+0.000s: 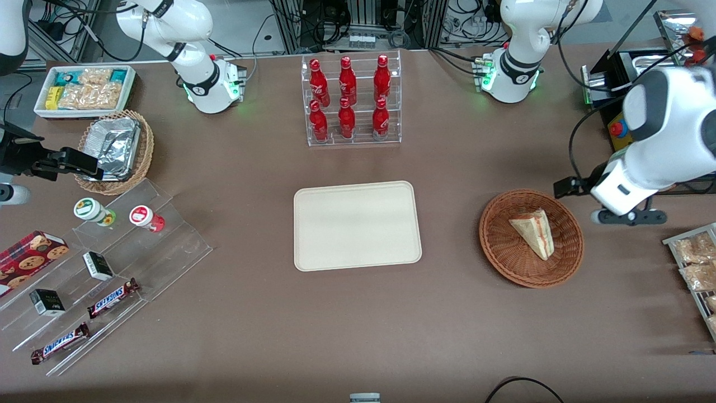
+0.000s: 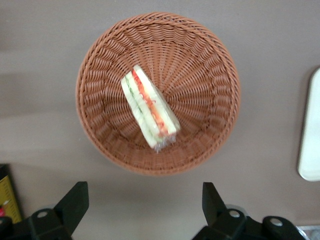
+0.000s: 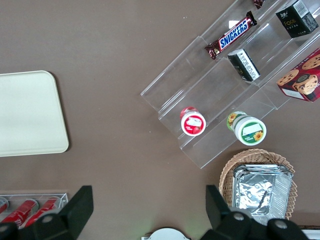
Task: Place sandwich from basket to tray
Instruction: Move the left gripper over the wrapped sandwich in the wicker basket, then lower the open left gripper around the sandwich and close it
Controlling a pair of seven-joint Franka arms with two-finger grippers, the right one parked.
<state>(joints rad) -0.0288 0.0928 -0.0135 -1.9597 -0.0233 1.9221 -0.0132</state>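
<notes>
A wide brown table (image 1: 358,330) fills nearly the whole front view, its matte surface evenly lit from above with only soft shadows. Along its edge farthest from the front camera run aluminium frame rails (image 1: 366,22) hung with tangled black cables (image 1: 475,19). A strip of pale grey floor (image 1: 246,22) shows between them.

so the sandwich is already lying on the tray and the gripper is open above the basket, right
Not quite. The sandwich is not on the tray; it lies in the basket, as the left wrist view and the front view both show. The tray holds nothing. The rest stands: the gripper is open above the basket.
</notes>
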